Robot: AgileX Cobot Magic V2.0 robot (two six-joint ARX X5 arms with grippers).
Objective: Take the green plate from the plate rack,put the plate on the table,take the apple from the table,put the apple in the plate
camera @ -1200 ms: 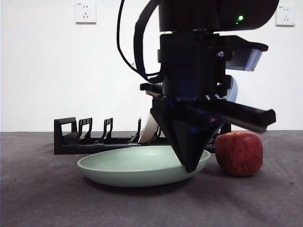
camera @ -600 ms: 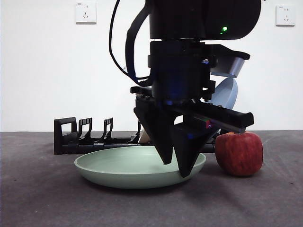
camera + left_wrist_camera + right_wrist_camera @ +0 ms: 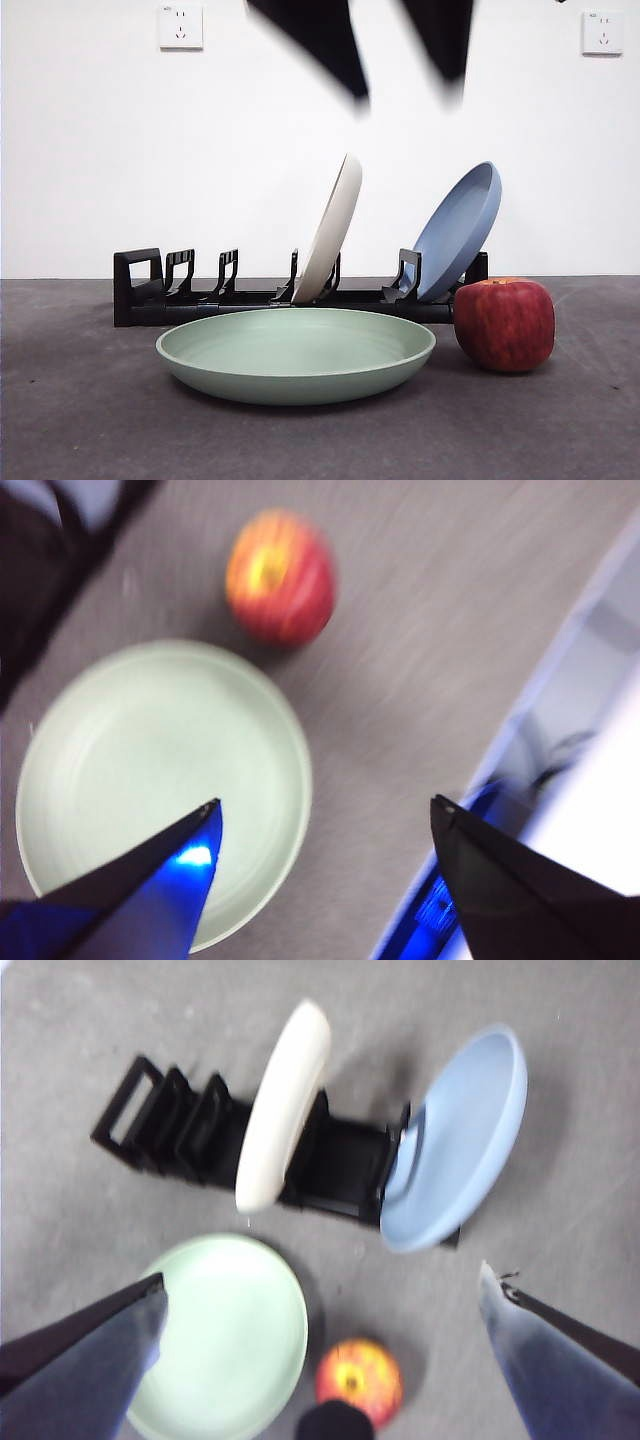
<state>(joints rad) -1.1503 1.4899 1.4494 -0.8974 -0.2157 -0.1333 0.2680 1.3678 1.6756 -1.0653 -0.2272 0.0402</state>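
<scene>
Left gripper (image 3: 326,804): jaws spread wide, nothing between them, hanging high over the table (image 3: 100,420). Its wrist view is blurred. We take the two blurred black tips at the top of the front view to be this gripper, though that's a guess from what each wrist cam sees. Right gripper (image 3: 322,1274): also wide open, empty, high up and set back, looking down on the whole layout.

Below the left gripper, the green plate (image 3: 295,355) lies flat on the table, right way up, in front of the rack (image 3: 140,290). So plate steps look done, and next up is the apple (image 3: 504,325). It stands upright just beside the plate's rim, and behind it are the rack end and the blue plate (image 3: 458,230). The white plate (image 3: 330,235) leans in a slot further along.

How we'd do the pick:
- Come straight down over the apple, jaws wide as they are now.
- Turn the wrist so neither jaw lands on the plate rim or clips the blue plate, i.e. jaws on the apple's free sides.
- Close around the widest part. It's round and smooth-looking, so a grip too high will prob. squeeze it out.
- Lift clear of the rim before moving across, then set it down low at plate centre so it doesn't roll.
</scene>
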